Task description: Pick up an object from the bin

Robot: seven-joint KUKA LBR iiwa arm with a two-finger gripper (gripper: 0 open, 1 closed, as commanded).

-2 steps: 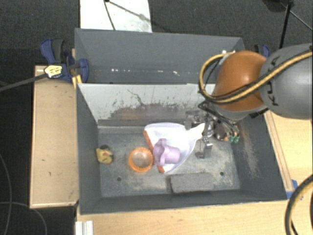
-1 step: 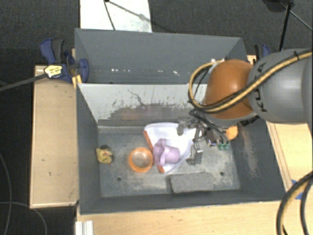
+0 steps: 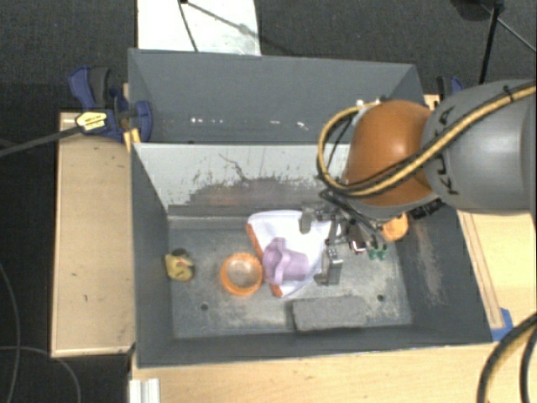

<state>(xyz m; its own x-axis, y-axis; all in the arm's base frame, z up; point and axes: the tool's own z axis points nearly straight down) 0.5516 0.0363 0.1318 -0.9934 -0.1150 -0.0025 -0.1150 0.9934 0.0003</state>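
Yellow lump (image 3: pixel 178 265) at left; orange cup (image 3: pixel 242 274) near, apart.

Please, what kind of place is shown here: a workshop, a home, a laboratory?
Probably a robotics laboratory test station. A grey robot arm with an orange cover reaches into a grey metal bin holding small loose things: an orange round cup and a purple toy.

Mid-bin white thing (image 3: pixel 277 225) partly hidden under purple lump (image 3: pixel 285 261) and pincer (image 3: pixel 329 254), orange thing (image 3: pixel 396 226) mostly hidden beneath arm (image 3: pixel 478 154), arm cut off at right edge, yellowish bit (image 3: pixel 179 265) at left too small to identify
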